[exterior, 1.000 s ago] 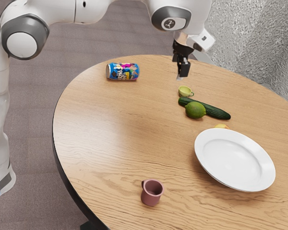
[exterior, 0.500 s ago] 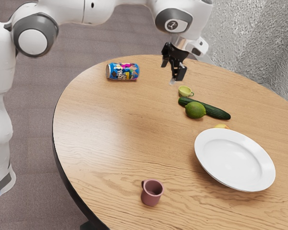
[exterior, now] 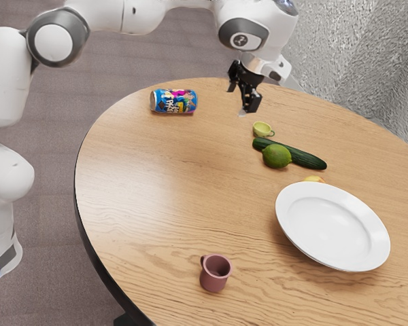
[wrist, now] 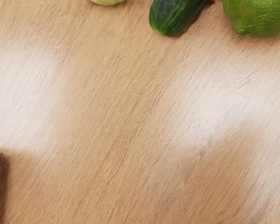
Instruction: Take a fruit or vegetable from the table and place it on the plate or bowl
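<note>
Recorded round wooden table [exterior: 156, 190] bearing white plate [exterior: 332, 225] at the exterior view's right. Noted cucumber [exterior: 306, 157] lying near plate, apart from it. Noted soda can [exterior: 173, 101] lying on its side, well apart. Observed gripper [exterior: 250, 107] hovering above table between can and cucumber. Could not determine its opening width. Noted lime [exterior: 277, 155] just beside cucumber.

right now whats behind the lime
The cucumber lies behind the lime, both ends showing past it. The lime covers part of its middle, so whether they touch cannot be told.

Colourful print on can [exterior: 173, 101]; lettering unreadable.
</note>
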{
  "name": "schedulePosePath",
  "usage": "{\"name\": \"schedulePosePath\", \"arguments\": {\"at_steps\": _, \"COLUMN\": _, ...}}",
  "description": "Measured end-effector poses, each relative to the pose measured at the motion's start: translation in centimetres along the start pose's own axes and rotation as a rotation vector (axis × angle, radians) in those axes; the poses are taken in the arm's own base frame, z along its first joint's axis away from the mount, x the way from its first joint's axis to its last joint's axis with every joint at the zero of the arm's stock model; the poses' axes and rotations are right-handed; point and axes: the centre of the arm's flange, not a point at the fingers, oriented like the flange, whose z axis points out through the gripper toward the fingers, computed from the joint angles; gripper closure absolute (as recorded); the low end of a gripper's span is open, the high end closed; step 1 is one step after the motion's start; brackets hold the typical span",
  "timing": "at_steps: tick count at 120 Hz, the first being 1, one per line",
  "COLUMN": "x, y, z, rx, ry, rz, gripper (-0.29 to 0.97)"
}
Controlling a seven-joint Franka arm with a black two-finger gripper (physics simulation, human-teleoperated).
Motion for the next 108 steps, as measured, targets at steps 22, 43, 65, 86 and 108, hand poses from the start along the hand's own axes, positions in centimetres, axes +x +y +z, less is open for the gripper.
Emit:
{"name": "schedulePosePath", "arguments": {"at_steps": 22, "x": 1.8, "y": -1.0, "z": 2.9, "rx": -0.022, "ry": -0.004, "rz": -0.01, "gripper": 0.0}}
{"name": "schedulePosePath", "arguments": {"at_steps": 43, "x": 3.0, "y": -0.1, "z": 2.6, "rx": -0.056, "ry": 0.038, "rz": 0.006, "gripper": 0.0}}
{"name": "schedulePosePath", "arguments": {"at_steps": 65, "x": 4.6, "y": 1.0, "z": 3.3, "rx": -0.08, "ry": 0.1, "rz": 0.028, "gripper": 0.0}}
{"name": "schedulePosePath", "arguments": {"at_steps": 86, "x": 5.0, "y": 3.5, "z": 2.5, "rx": -0.111, "ry": 0.15, "rz": 0.071, "gripper": 0.0}}
{"name": "schedulePosePath", "arguments": {"at_steps": 108, "x": 5.3, "y": 6.2, "z": 2.5, "rx": -0.119, "ry": 0.172, "rz": 0.118, "gripper": 0.0}}
